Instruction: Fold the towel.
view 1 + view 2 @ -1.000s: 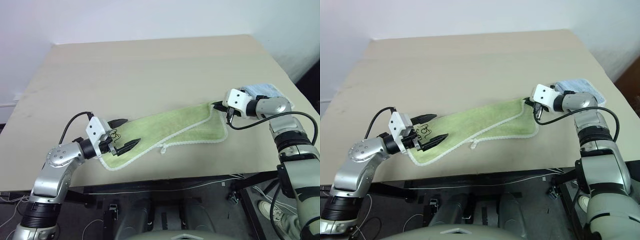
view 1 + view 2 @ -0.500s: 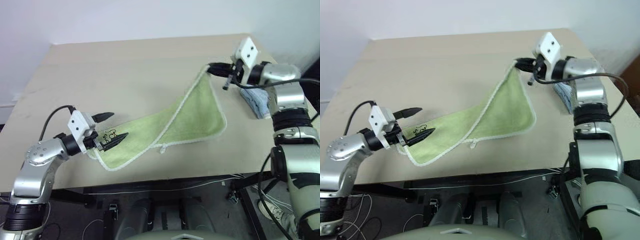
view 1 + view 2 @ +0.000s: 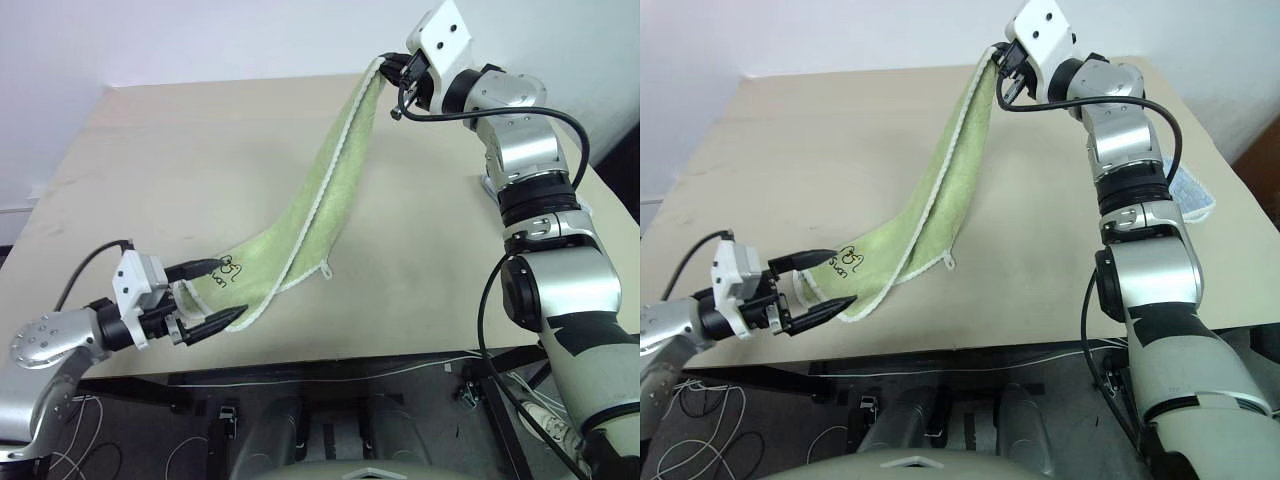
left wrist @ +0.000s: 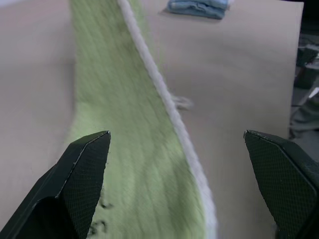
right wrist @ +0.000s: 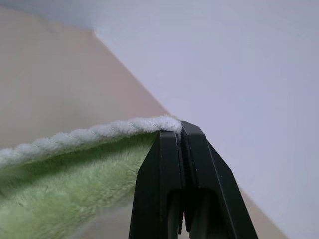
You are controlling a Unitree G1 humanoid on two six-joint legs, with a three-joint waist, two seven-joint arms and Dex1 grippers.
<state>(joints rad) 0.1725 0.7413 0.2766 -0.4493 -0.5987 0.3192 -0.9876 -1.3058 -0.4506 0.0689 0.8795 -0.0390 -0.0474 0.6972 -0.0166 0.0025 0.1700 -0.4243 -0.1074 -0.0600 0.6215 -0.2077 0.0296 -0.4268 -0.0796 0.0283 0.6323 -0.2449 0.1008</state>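
The light green towel [image 3: 320,190] hangs in a steep band from my right gripper [image 3: 392,68], which is shut on its top corner high over the far side of the table. In the right wrist view the white edging meets the closed fingertips [image 5: 172,137]. The towel's lower end rests on the table near the front edge, with the dark embroidered mark [image 3: 232,268] and the small white loop [image 3: 328,272] showing. My left gripper [image 3: 222,290] is open there, its fingers on either side of that lower end, holding nothing. In the left wrist view the towel [image 4: 124,149] runs away between the fingers.
A small light blue folded cloth [image 3: 1190,195] lies at the right edge of the beige table [image 3: 180,150], behind my right arm. The table's front edge is just beneath the left gripper. Cables hang below the table.
My right gripper has risen and swung left with the towel's corner, pulling most of the towel off the table into a steep hanging band. My left gripper has drawn back toward the front edge, still open.
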